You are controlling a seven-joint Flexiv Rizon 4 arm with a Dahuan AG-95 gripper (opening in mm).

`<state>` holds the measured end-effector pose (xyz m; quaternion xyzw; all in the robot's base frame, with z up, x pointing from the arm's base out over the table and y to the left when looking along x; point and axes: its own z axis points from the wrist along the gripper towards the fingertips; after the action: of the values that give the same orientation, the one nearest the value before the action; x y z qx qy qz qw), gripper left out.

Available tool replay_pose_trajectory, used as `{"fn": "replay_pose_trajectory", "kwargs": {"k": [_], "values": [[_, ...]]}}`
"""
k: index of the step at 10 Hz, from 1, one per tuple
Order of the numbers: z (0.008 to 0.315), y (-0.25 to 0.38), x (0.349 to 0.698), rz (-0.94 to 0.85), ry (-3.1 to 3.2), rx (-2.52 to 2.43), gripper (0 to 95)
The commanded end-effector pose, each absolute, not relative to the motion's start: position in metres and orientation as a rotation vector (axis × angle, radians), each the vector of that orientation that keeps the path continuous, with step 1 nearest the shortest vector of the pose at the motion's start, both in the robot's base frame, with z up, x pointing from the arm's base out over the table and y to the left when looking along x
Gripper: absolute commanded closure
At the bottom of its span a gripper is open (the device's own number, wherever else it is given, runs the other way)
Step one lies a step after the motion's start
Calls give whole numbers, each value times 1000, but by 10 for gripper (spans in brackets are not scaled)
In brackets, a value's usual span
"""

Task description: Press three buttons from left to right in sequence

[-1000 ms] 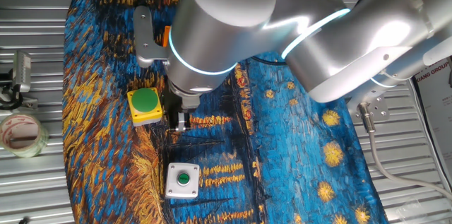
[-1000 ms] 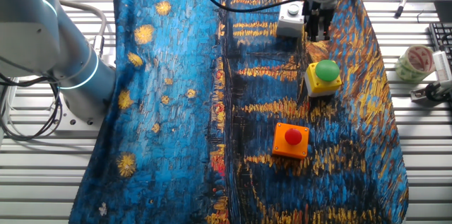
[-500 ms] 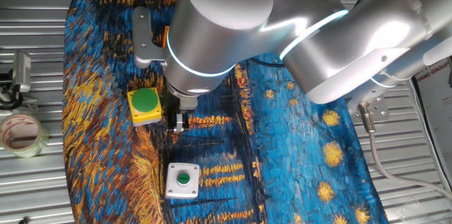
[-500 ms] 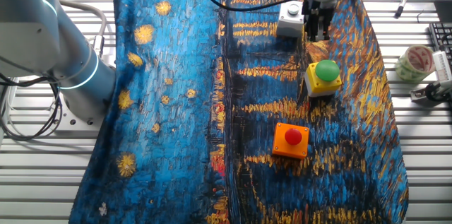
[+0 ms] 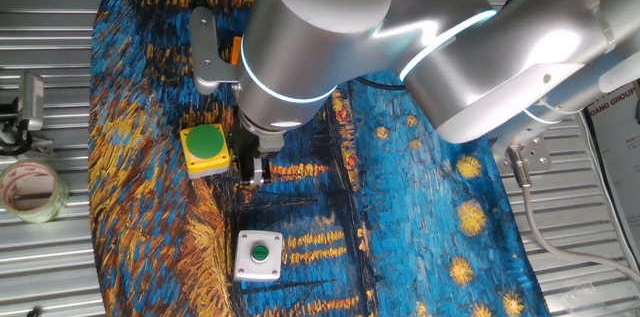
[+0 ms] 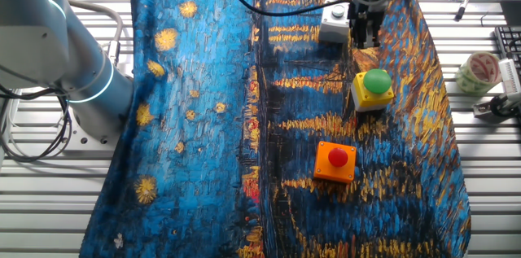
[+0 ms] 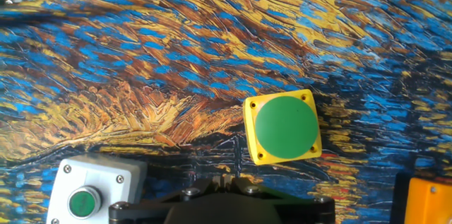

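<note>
Arm (image 5: 310, 27) drifted slightly right again after small leftward shift half second ago; gripper (image 5: 252, 174) back where I had it one second ago, beside yellow box (image 5: 205, 149).

In one fixed view the arm's big joint hides the orange box (image 5: 232, 49) almost wholly; you see only a sliver. The hand view cuts the orange box (image 7: 428, 199) at the right and bottom edges, and the white box (image 7: 93, 190) at the bottom (its small green button just fits). The fingertips of the gripper (image 6: 364, 40) are closed.
</note>
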<state>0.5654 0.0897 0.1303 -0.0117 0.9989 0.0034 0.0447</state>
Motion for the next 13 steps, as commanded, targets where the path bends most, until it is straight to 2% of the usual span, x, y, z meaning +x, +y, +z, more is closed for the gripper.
{"fn": "replay_pose_trajectory", "kwargs": {"k": [1, 13], "values": [[131, 90, 566, 12, 3042, -51, 950], [131, 90, 566, 13, 3013, -136, 950]]}}
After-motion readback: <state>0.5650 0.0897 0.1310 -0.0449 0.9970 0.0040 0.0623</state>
